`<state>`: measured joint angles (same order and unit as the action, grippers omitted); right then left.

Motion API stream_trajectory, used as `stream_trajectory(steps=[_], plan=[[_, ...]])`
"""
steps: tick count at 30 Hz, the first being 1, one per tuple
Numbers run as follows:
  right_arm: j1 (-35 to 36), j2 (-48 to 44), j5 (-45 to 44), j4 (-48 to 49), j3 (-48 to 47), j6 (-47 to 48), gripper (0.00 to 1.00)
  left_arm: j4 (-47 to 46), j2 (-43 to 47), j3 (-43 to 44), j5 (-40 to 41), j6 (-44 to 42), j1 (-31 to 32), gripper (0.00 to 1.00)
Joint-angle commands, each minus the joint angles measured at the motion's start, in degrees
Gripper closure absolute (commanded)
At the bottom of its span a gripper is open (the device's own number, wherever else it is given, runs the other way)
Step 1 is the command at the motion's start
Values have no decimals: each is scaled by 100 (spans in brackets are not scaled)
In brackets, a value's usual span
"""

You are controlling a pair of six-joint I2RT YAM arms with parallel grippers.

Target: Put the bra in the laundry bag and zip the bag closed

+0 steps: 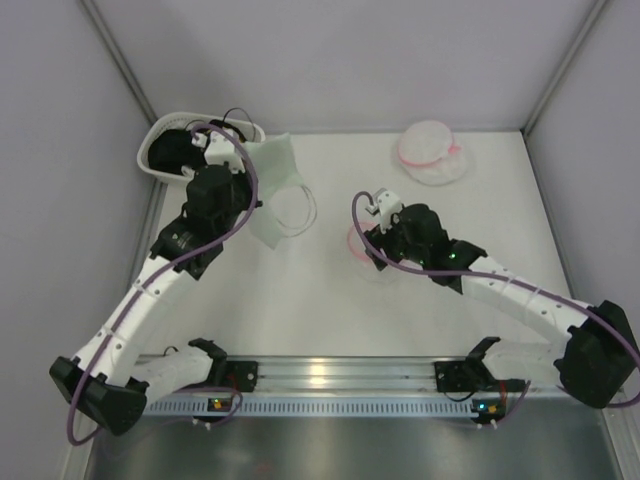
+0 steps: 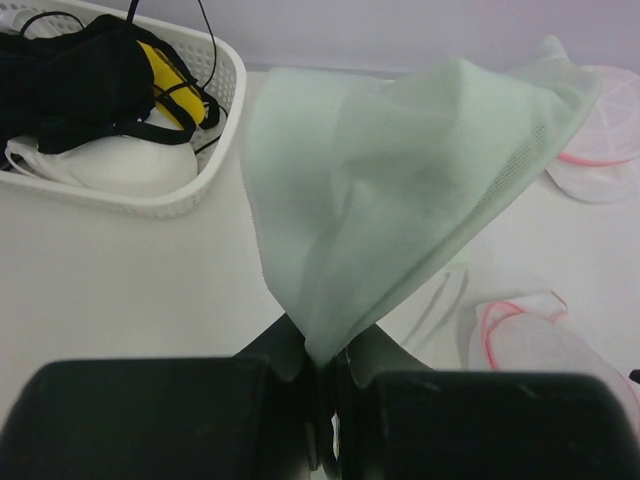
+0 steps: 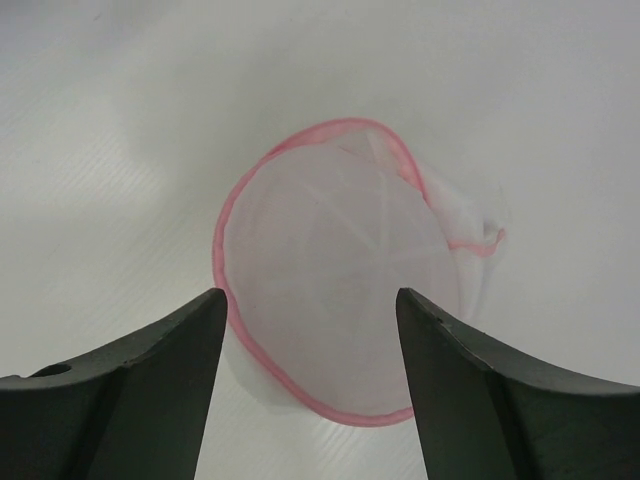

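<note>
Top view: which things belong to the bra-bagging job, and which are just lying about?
Job: bra, pinched in left gripper; laundry bag under open right gripper.
Lying about: second mesh pouch; white basket holding black tangle.

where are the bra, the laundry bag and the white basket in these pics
bra (image 2: 400,190): left wrist view, middle of the pale fabric
laundry bag (image 3: 335,280): right wrist view, centre of the mesh dome inside the pink ring
white basket (image 2: 120,197): left wrist view, its front wall
</note>
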<state>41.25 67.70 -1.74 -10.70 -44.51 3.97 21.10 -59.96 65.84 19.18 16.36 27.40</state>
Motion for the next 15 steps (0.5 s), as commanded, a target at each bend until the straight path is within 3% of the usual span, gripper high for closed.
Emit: stream_trajectory(steps=[1,5,9,15], plan=[[84,-196,32,-125,-558,156,31,-133,-68,7,60,-19,-33,100],[154,-91,533,-187,-567,271,35,-133,-103,-1,51,-10,-41,100],[357,208,491,-327,-620,385,44,-133,-85,-19,42,-10,-50,100],[497,595,253,-486,-620,482,46,-141,-103,-28,16,-19,-68,100]])
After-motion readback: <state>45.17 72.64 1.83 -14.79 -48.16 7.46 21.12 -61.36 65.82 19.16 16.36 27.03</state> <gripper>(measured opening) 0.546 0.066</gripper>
